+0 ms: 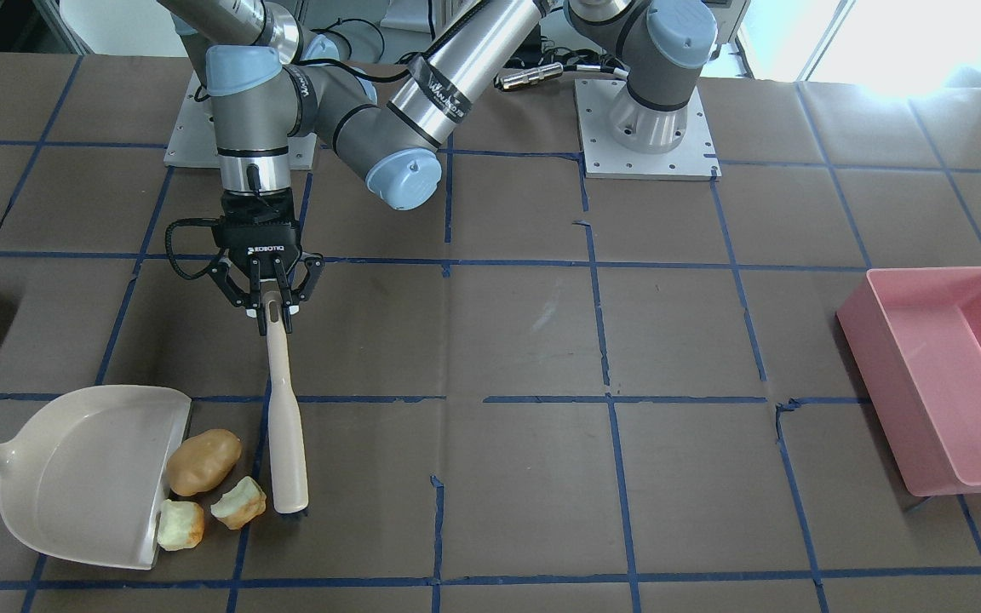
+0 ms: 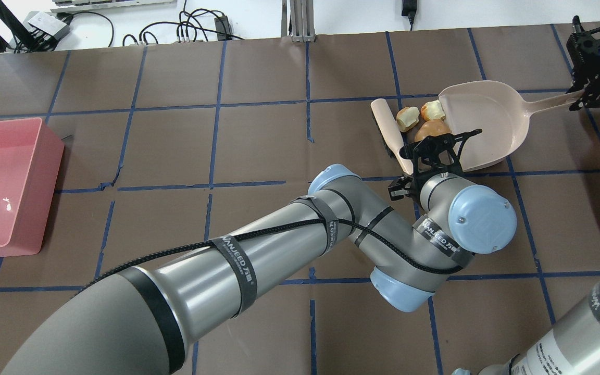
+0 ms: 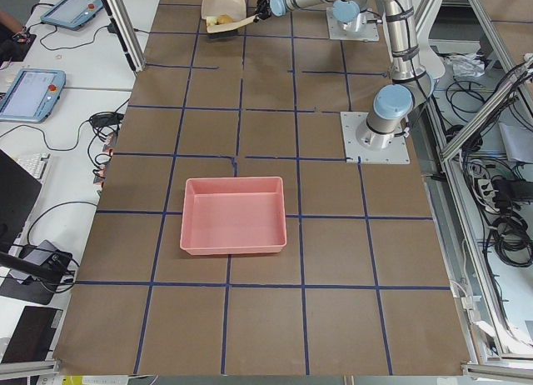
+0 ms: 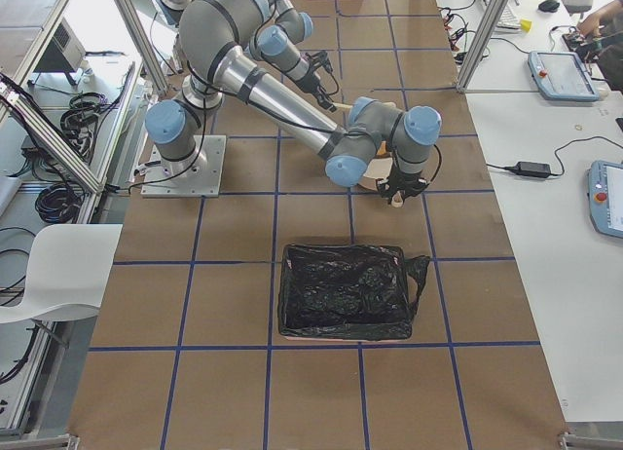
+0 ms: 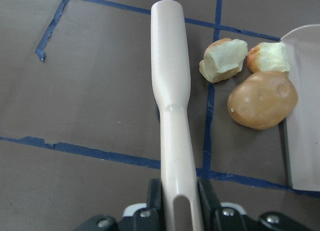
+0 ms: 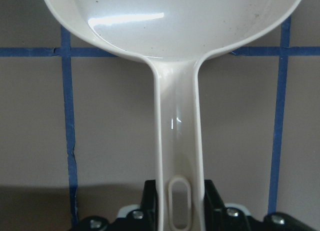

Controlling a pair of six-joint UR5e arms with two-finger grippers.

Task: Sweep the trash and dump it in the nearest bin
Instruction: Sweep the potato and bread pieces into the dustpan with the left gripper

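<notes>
While the left claw (image 1: 274,319) clamps the brush (image 1: 286,443) beside the trash (image 1: 203,462) at lower left, the right claw (image 6: 177,196) grips the dustpan (image 6: 175,21) handle.

Trash (image 2: 429,128) (three lumps) lies between brush (image 2: 388,127) and dustpan (image 2: 492,122) — at its mouth.

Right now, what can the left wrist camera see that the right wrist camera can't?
Only the left wrist camera shows the left tool shut on the brush. It also shows the trash: a potato lump and two pale chunks lying on the table beside the brush. Only the right wrist camera shows the right tool shut on the handle of the dustpan, and the scoop's glossy inside, with no lumps in the part it shows. Both show the dustpan and the brown table with blue tape lines.
</notes>
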